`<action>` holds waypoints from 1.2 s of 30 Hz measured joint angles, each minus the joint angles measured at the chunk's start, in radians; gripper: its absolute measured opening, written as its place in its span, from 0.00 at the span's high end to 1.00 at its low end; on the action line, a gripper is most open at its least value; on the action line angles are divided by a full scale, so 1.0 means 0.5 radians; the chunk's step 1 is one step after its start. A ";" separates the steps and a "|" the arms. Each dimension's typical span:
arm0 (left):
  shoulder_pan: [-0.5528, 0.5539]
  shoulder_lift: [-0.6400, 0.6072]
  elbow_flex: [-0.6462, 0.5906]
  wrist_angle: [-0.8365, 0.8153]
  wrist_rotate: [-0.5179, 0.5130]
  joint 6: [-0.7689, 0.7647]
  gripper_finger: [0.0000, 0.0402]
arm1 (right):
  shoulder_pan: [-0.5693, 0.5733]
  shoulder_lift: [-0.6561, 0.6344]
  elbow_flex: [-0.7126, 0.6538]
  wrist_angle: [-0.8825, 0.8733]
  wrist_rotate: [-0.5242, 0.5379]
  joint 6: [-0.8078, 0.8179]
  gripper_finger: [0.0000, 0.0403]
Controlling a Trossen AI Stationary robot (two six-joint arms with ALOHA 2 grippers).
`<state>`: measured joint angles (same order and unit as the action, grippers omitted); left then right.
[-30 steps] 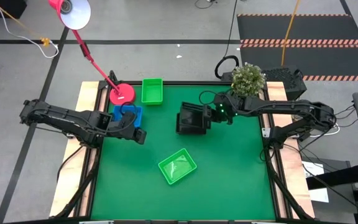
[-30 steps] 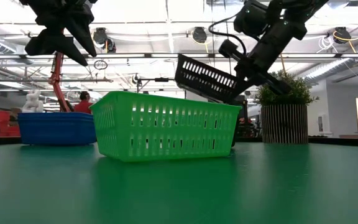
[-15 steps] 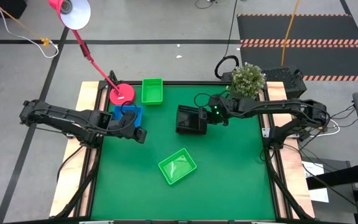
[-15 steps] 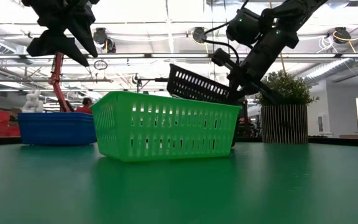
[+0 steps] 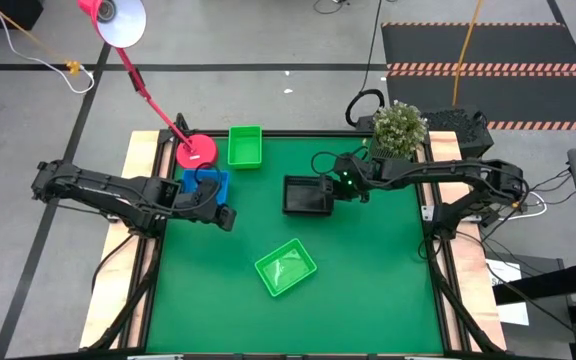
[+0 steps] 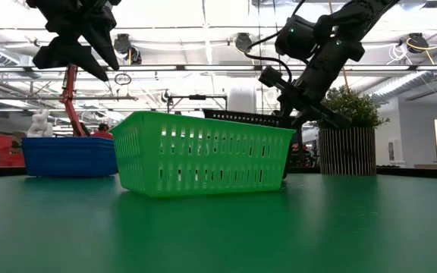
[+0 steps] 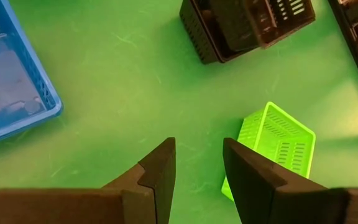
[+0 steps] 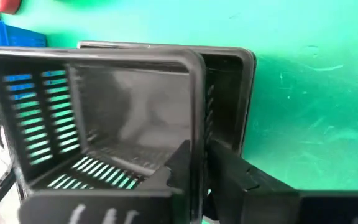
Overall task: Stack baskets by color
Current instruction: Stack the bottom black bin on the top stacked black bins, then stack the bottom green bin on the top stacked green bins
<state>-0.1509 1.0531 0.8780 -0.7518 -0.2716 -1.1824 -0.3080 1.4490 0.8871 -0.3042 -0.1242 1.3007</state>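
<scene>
High view: black basket (image 5: 307,195) nested

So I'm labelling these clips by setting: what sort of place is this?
Probably a robotics lab or workshop, not a home. The green table stands on a bare grey floor marked with striped hazard tape, cables trail beside it, and the low view shows exposed ceiling pipes and rails overhead.

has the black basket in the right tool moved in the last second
Yes. In the low view the black basket has dropped from above the near green basket's rim to level with it, and flattened out of its tilt, with the right tool at its edge.
</scene>
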 joint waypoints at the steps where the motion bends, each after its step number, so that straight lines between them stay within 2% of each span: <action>1: 0.000 0.000 0.000 -0.001 -0.002 0.001 0.67 | 0.000 0.000 0.000 0.000 0.001 -0.005 0.88; 18: 0.000 0.000 0.000 -0.008 -0.031 0.021 0.67 | -0.003 0.000 0.000 -0.002 0.040 -0.021 0.58; 23: 0.000 0.000 0.000 -0.008 -0.020 0.012 0.67 | -0.013 -0.094 0.000 -0.074 0.037 -0.033 0.50; 27: -0.002 0.000 0.000 0.030 0.131 0.050 0.67 | -0.042 -0.205 0.000 -0.147 0.024 -0.076 0.45; 32: -0.034 0.000 0.000 0.134 0.223 0.025 0.67 | -0.092 -0.338 0.000 -0.153 -0.103 -0.152 0.44; 36: -0.056 0.038 0.002 0.153 0.456 -0.391 0.67 | -0.106 -0.438 0.000 -0.217 -0.126 -0.248 0.44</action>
<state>-0.1790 1.0719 0.8787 -0.6754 -0.0438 -1.3777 -0.3612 1.2298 0.8871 -0.4126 -0.1871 1.1769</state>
